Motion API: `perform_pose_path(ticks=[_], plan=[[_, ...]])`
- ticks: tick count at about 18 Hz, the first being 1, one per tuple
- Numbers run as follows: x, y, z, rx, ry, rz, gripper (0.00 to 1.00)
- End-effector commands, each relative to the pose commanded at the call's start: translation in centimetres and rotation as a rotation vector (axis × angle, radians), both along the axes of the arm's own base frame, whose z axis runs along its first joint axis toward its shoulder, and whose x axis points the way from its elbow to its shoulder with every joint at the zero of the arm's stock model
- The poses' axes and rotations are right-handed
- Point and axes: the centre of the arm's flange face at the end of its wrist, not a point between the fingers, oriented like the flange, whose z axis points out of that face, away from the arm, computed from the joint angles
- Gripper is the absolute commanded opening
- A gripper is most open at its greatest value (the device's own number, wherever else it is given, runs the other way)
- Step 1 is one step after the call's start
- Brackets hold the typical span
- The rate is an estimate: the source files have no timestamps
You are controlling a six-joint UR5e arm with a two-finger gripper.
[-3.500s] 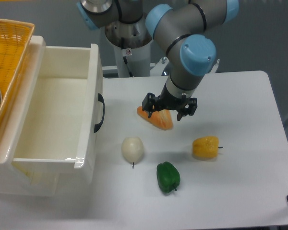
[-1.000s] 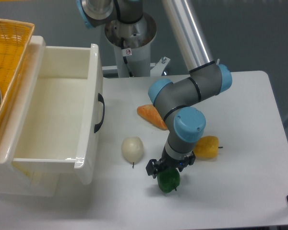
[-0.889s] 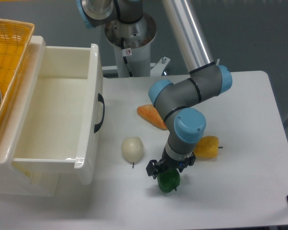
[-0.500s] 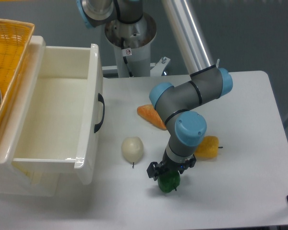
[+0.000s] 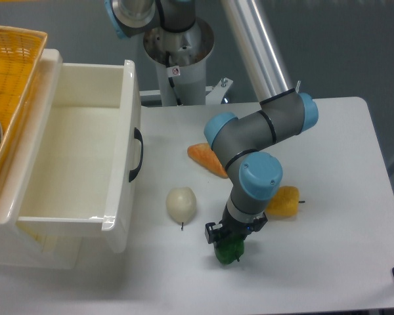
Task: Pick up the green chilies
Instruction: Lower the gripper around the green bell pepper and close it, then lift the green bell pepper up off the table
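Gripper (image 5: 229, 237) jaws sit low, closed in around the top of the green chilies (image 5: 230, 251), which rest on the table (image 5: 328, 262) in front of the yellow pepper (image 5: 284, 201). That glossy, lumpy skin could squirt free if the pinch lands off-centre.

Pretty bright, even overhead light, so the white desk (image 5: 328, 197) looks a bit washed out. Only soft, faint shadows under the tool (image 5: 228, 237). Slightly soft focus overall, no real glare.
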Motion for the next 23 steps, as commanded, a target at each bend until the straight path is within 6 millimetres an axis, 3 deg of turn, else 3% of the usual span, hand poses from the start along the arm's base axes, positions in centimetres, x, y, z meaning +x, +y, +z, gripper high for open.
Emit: perform_pose_path(ticks=[3, 7, 10, 19, 23], plan=[[0.4, 0.1, 1.6, 0.014, 0.024, -0.041, 0.31], [1.6, -0.9, 6.4, 0.052, 0.091, -0.147, 0.31], [2.8, -1.8, 8.7, 0.06, 0.117, -0.236, 0.31], [4.6, -4.6, 12.0, -0.036, 0.094, -0.47, 0.31], [4.7, -5.1, 12.2, -0.041, 0.08, -0.532, 0.31]])
